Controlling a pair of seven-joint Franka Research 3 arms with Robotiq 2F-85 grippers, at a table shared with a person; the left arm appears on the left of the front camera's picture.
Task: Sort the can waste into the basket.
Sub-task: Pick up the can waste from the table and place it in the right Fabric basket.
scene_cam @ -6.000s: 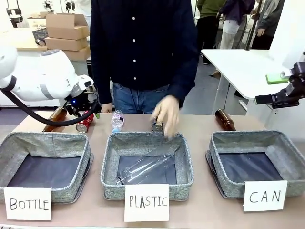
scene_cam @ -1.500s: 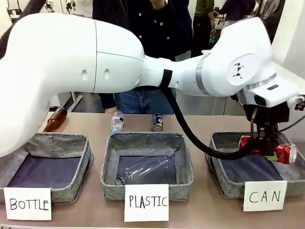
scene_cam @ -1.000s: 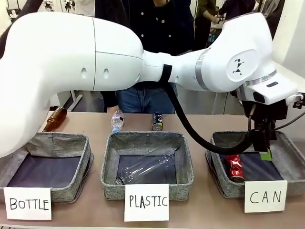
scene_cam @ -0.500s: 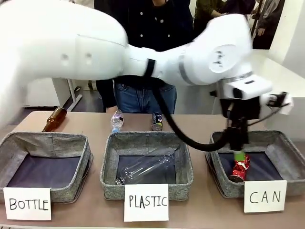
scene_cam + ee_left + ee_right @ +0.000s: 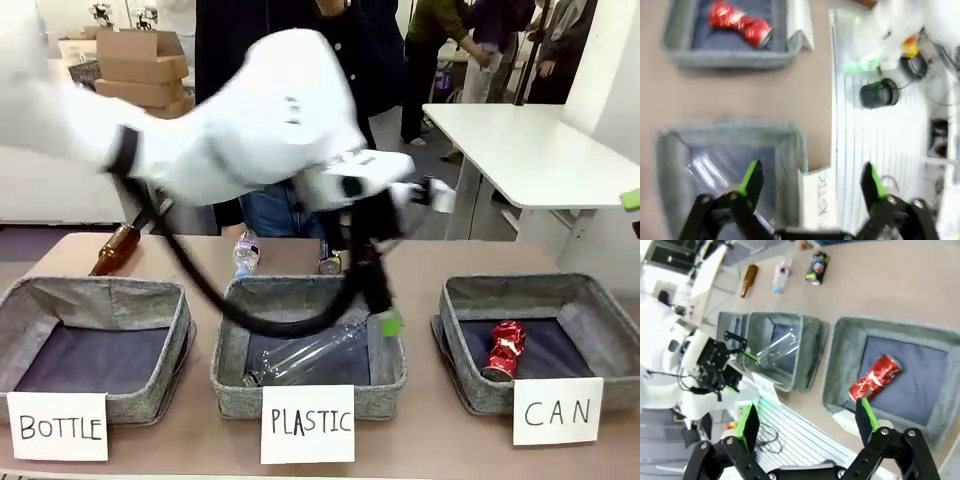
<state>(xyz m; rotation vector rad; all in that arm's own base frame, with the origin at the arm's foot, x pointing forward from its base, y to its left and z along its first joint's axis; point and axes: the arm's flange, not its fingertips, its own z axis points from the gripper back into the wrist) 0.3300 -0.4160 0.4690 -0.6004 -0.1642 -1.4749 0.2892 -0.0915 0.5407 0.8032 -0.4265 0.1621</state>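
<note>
Left end effector spread and empty over the PLASTIC basket; one can binned, one left on the tabletop.

The dented red can lies in the CAN basket, toward its left wall. The black can sits near the tabletop's far edge, just behind the PLASTIC basket's far wall and beyond the left end effector, which is blurred in the front view. This can lies on its side. It looks light, thin-walled and smooth, likely to roll or dent, so a moderate pinch across the middle of its body seems best. The right end effector is also spread and holds nothing, high above the CAN basket.
</note>
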